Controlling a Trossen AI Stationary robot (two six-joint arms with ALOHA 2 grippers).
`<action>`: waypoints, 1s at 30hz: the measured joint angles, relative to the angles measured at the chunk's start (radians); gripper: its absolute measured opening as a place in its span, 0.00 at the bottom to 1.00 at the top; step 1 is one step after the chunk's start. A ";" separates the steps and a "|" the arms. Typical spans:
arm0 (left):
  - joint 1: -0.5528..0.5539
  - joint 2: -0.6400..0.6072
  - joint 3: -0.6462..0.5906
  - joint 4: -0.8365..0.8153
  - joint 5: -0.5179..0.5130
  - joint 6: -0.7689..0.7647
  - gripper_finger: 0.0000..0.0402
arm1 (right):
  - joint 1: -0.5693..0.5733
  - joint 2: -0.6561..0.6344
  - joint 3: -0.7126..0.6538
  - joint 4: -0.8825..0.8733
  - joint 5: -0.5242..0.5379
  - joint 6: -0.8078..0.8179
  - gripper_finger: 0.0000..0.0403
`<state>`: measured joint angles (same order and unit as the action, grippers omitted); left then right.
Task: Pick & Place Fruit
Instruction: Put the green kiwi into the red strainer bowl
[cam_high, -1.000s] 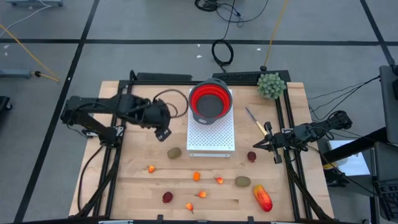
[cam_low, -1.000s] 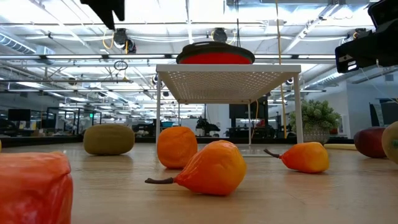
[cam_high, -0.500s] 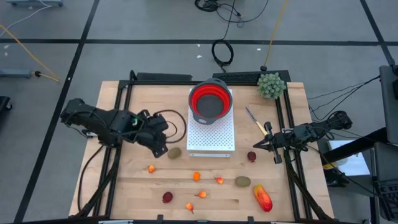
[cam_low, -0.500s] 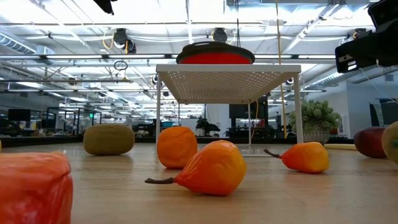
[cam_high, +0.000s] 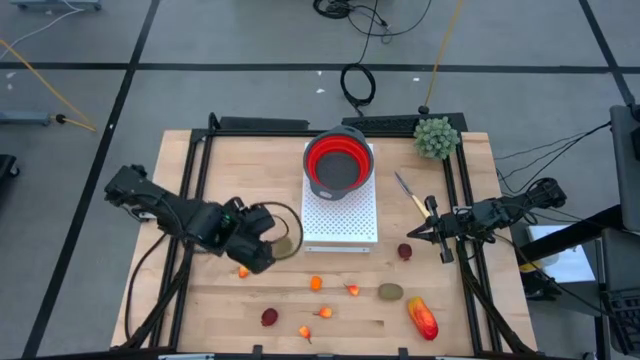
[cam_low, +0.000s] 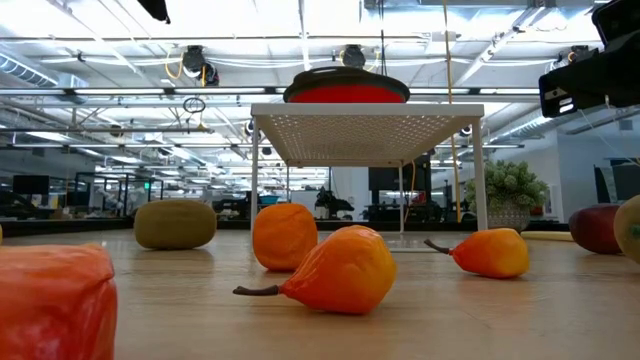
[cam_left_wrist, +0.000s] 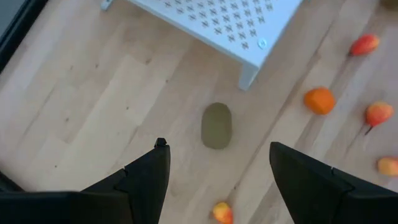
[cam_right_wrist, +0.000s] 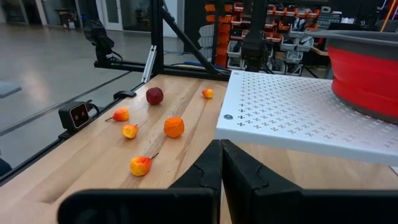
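My left gripper (cam_high: 265, 252) (cam_left_wrist: 217, 146) is open above the table. It points down at a brown-green oval fruit (cam_left_wrist: 216, 125) (cam_high: 285, 245) that lies on the wood by the white stand's near-left leg. It touches nothing. My right gripper (cam_high: 418, 235) (cam_right_wrist: 221, 163) is shut and waits at the right side, near a dark-red ball (cam_high: 404, 251). Small orange and red pieces (cam_high: 316, 283), a second oval (cam_high: 390, 291), another dark-red ball (cam_high: 269, 317) and the red-orange oblong (cam_high: 423, 318) lie along the near half.
A red bowl with a grey rim (cam_high: 338, 163) sits on the white perforated stand (cam_high: 340, 225) at mid-table. The green spiky plant (cam_high: 436, 137) stands at the far right corner. The yellow-handled knife (cam_high: 410, 195) lies right of the stand. Black rails run down both sides.
My left gripper has swung from beside the stand's far-left side toward the table's near edge and a little right. It now hangs over the brown-green oval. The fruit has not moved, and my right arm has kept still.
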<state>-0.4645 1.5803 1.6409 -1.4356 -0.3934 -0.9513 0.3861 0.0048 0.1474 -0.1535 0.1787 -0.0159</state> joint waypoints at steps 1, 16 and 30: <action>-0.008 0.013 0.000 0.000 0.000 0.011 0.68 | 0.000 0.000 0.000 0.000 0.000 0.000 0.00; -0.078 0.161 -0.018 0.005 0.021 -0.047 0.68 | 0.000 0.000 0.000 -0.001 0.000 -0.003 0.00; -0.103 0.134 -0.203 0.149 0.067 -0.060 0.68 | 0.000 0.000 0.000 -0.001 0.001 -0.003 0.00</action>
<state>-0.5677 1.7144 1.4381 -1.2862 -0.3262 -1.0118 0.3862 0.0048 0.1474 -0.1543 0.1795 -0.0189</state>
